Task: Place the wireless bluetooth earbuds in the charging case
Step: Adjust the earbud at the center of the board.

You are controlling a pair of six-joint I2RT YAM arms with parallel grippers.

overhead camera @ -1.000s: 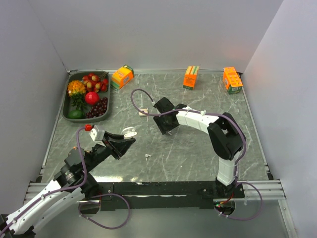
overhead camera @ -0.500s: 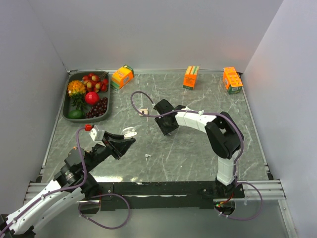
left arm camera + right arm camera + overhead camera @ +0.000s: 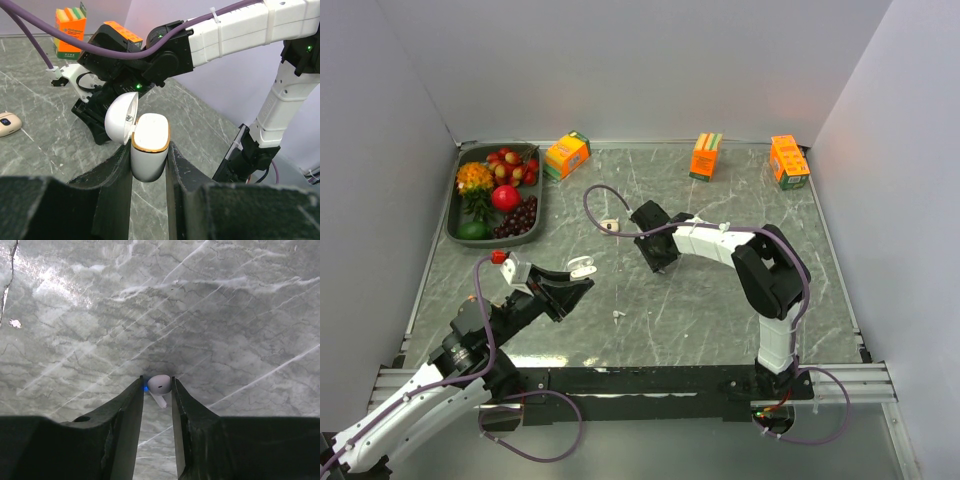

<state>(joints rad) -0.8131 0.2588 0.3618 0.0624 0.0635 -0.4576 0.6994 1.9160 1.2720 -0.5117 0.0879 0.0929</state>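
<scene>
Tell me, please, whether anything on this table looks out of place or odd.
A tiny white piece, probably a stray earbud, lies alone on the table toward its near edge. Nothing looks spilled or damaged.

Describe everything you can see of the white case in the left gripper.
The charging case is a small, rounded, glossy white plastic shell with a gold band around its mouth. Its domed lid is hinged open, tipped back toward the left of the left wrist view. The case stands upright, pinched on both sides by the left gripper's black fingers. Its inside can be seen from above.
</scene>
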